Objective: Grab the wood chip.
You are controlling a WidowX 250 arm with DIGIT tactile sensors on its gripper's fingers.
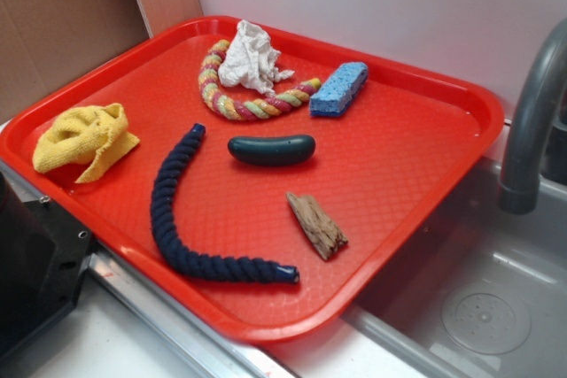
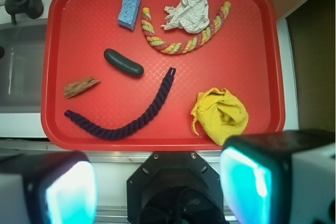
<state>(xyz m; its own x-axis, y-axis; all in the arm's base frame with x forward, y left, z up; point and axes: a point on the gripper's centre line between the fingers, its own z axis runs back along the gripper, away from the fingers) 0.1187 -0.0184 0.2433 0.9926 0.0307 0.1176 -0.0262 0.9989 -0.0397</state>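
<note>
We kept the gripper (image 2: pixel 157 187) released, its two fingers wide apart and holding nothing, high above the near edge of the red tray (image 2: pixel 262 51), probably so that the whole tray stayed in its sight before we chose a way down. The wood chip (image 2: pixel 81 87) lay flat on the tray, ahead of the gripper and to its left, apart from the dark green sausage-shaped thing (image 2: pixel 123 62) farther ahead and from the dark blue rope (image 2: pixel 126 119) nearer to us. The tray rested on a counter beside a metal sink (image 1: pixel 496 307) with a grey tap (image 1: pixel 532 112), under a pale wall.
</note>
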